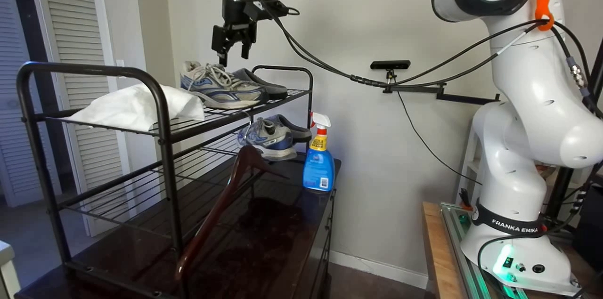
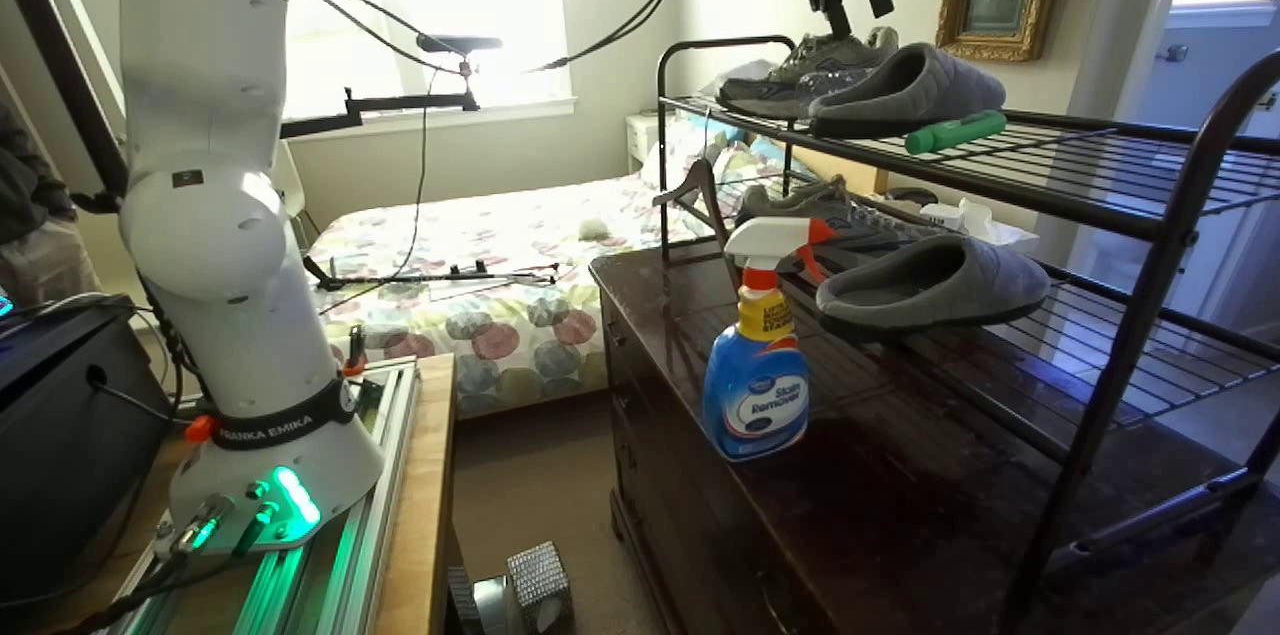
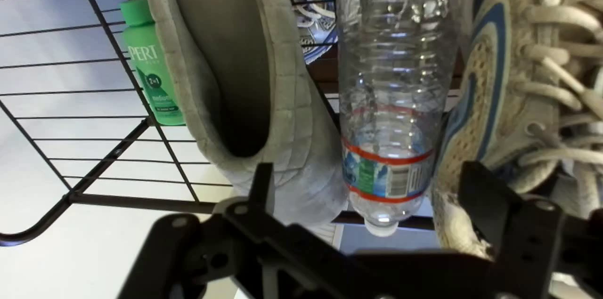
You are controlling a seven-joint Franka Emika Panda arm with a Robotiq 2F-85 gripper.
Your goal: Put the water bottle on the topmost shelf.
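The clear plastic water bottle [image 3: 395, 68] lies on its side in the wrist view, with red bands on its label and a white cap. It is wedged between a grey slipper and a laced sneaker on the topmost shelf [image 1: 207, 127] of the black rack. In an exterior view only a crinkled bit of the bottle [image 2: 827, 89] shows between the shoes, and elsewhere the sneaker hides it. My gripper [image 1: 234, 55] is open and empty above the shoes. Its fingers [image 3: 370, 181] show wide apart on either side of the bottle's label end, not closed on it.
On the top shelf are the sneaker [image 1: 221, 87], slipper [image 2: 915, 90], a green shampoo bottle [image 2: 955, 132] and a white cloth or bag [image 1: 132, 107]. Raised end rails [image 1: 92, 69] bound it. Below are more shoes [image 1: 268, 136], a hanger [image 1: 214, 212] and a blue spray bottle [image 1: 319, 162].
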